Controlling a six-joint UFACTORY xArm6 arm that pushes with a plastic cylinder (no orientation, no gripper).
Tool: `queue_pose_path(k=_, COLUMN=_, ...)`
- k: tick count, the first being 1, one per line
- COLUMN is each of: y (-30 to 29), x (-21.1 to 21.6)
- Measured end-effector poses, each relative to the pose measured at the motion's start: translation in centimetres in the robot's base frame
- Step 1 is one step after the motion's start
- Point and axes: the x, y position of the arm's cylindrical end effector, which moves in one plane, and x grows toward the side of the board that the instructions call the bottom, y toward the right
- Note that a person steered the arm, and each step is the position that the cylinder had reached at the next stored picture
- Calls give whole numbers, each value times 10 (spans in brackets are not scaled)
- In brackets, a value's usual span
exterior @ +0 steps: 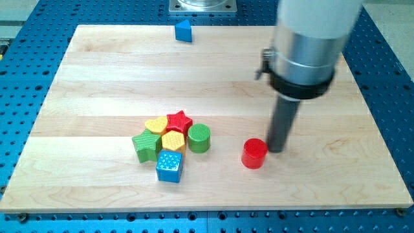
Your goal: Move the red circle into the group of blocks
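The red circle stands on the wooden board, right of centre toward the view's bottom. My tip rests on the board just to the circle's right, touching or nearly touching it. The group lies to the circle's left: a green circle nearest, then a red star, a yellow heart, a yellow hexagon, a green star and a blue square. A gap of bare board separates the red circle from the green circle.
A blue triangle sits alone near the board's top edge. The arm's grey and white body hangs over the board's upper right. A blue perforated table surrounds the board.
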Motion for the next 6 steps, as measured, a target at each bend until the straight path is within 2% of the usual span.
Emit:
queue_pose_path(k=1, y=-18, x=28)
queue_pose_path(k=3, y=-128, x=35)
queue_pose_path(k=4, y=-105, x=41)
queue_pose_path(k=5, y=-117, x=77)
queue_pose_path(k=6, y=-173, x=92)
